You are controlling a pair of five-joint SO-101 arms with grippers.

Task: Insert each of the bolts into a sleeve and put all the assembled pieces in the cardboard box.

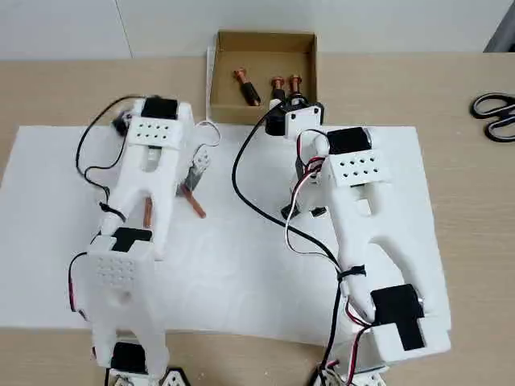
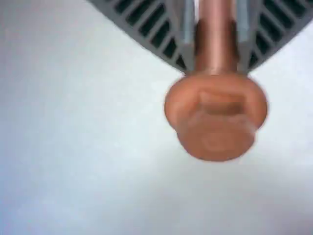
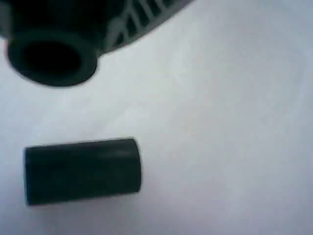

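My left gripper [image 1: 191, 186] is shut on a copper bolt [image 1: 194, 204] just above the white paper; in the left wrist view the bolt's head [image 2: 215, 115] points at the camera, its shank clamped in the gripper [image 2: 215, 58]. A second copper bolt [image 1: 148, 213] lies beside the left arm. My right gripper [image 3: 58, 29] is shut on a black sleeve [image 3: 51, 58], its open end toward the camera. Another black sleeve [image 3: 80, 171] lies on the paper just below it. The cardboard box [image 1: 306, 76] at the back holds three assembled pieces [image 1: 247, 87].
White paper [image 1: 241, 273] covers the table's middle under both arms. Scissors [image 1: 495, 112] lie at the far right edge. Black cables loop between the arms, and a dark motor block [image 1: 294, 117] sits just in front of the box.
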